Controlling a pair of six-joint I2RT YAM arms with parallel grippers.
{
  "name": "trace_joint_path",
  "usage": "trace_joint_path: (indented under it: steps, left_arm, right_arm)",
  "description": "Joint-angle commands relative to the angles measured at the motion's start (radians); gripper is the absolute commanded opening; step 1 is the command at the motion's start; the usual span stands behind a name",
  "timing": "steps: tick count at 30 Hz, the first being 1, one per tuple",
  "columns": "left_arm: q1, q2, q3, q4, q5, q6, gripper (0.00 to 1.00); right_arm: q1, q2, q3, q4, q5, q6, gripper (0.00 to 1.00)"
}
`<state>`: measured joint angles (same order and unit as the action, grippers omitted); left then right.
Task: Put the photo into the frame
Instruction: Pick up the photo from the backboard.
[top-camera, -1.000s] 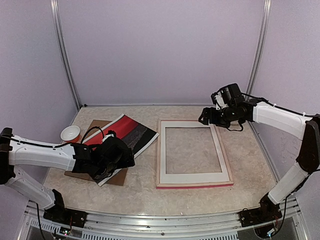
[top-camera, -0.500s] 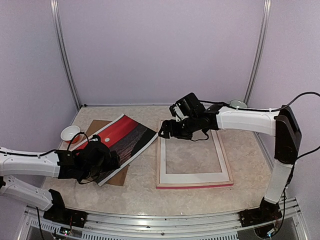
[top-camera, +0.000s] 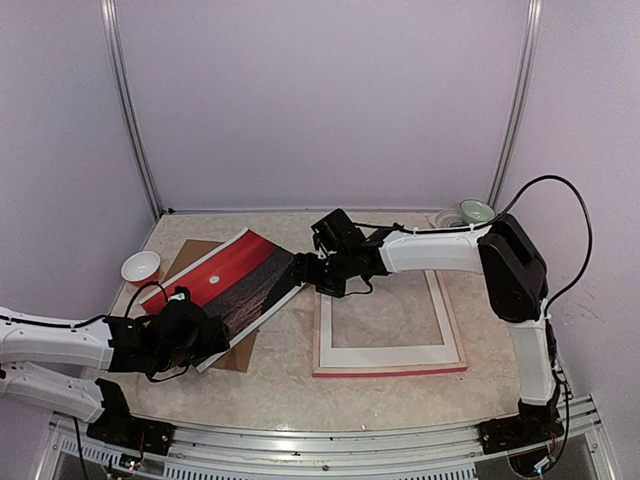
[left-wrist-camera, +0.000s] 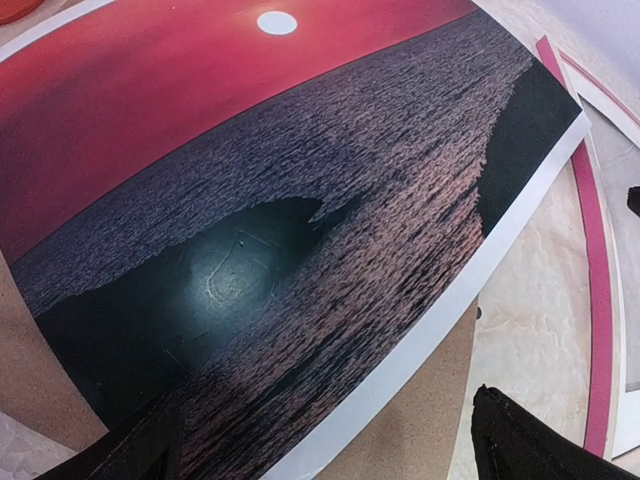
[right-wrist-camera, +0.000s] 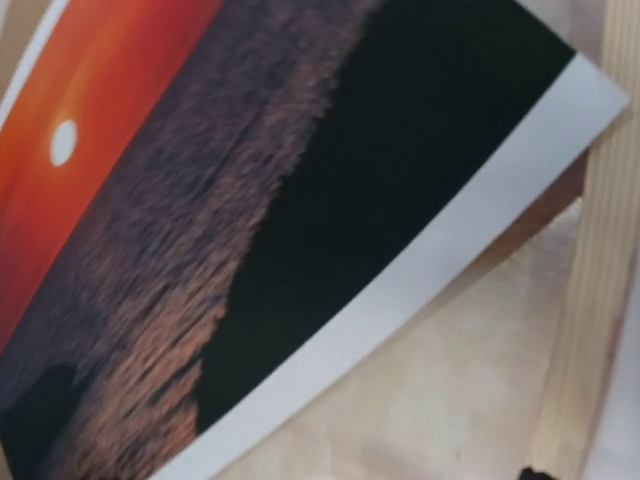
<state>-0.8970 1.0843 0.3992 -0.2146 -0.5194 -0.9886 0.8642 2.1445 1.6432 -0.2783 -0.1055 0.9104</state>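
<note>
Nothing placed yet: the photo (top-camera: 240, 280) is lying on the brown board (top-camera: 188, 252) just beside the frame (top-camera: 325, 350). Your left gripper (top-camera: 215, 335) is hovering spread wide and your right gripper (top-camera: 302, 272) is sitting at its corner, open, not clamped

Nothing here can be read. The photo (left-wrist-camera: 300, 200) carries only its sunset scene and a plain white border. The frame (top-camera: 390, 358), lower right of the overhead view, shows bare pale wood and a pink edge, with no lettering, label or number.
</note>
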Motion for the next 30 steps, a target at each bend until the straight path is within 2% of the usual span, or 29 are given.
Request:
trace_joint_path:
  steps: [1,7,14,23,30]
  left_arm:
    - [0.007,-0.024,-0.042,0.038,0.000,-0.031,0.99]
    - [0.008,-0.018,-0.068,0.040,-0.012,-0.056,0.99]
    - [0.008,-0.027,-0.077,0.048,-0.009,-0.064,0.99]
    - [0.007,-0.030,-0.080,0.054,-0.006,-0.061,0.98]
    - [0.008,-0.038,-0.082,0.053,-0.001,-0.053,0.98]
  right_arm:
    - [0.022,0.090,0.087,0.060,0.006,0.106,0.85]
    - [0.042,0.213,0.239,-0.010,0.049,0.146,0.84]
    - [0.048,0.291,0.326,-0.102,0.143,0.241,0.83]
    - [0.064,0.309,0.334,-0.130,0.212,0.325,0.83]
    - [0.064,0.342,0.321,-0.057,0.232,0.355,0.83]
